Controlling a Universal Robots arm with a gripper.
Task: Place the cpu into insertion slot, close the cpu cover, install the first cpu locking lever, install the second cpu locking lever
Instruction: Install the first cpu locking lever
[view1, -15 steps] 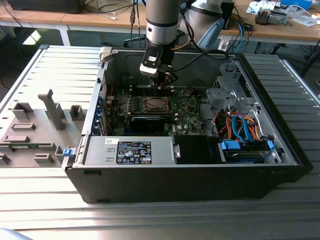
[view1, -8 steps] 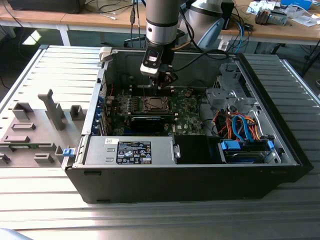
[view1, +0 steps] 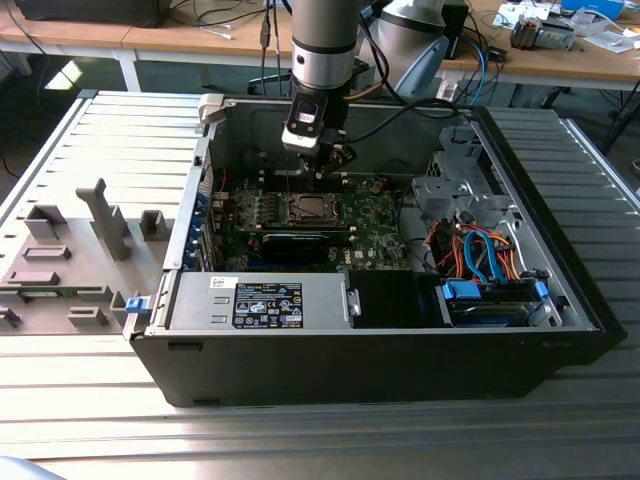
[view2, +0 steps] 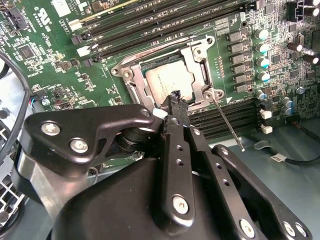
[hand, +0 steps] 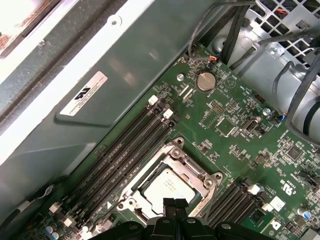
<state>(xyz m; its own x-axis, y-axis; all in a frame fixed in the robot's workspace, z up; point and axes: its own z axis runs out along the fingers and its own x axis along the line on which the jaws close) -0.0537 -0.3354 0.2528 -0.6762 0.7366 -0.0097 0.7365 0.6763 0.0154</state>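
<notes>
Now the small silvery-grey square cpu sits in the metal-ringed insertion slot under the thin windowed grey cpu cover. My black gripper hangs just above, fingers pinched together, empty. The wire locking lever looks stiff, springy; I'd push near its free end.

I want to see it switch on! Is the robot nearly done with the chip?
Partway. The cpu sits in place and the cpu cover looks folded down around it. The gripper, shut and empty, hovers close over them. One thin locking lever sticks out unlatched; the other I cannot make out.
</notes>
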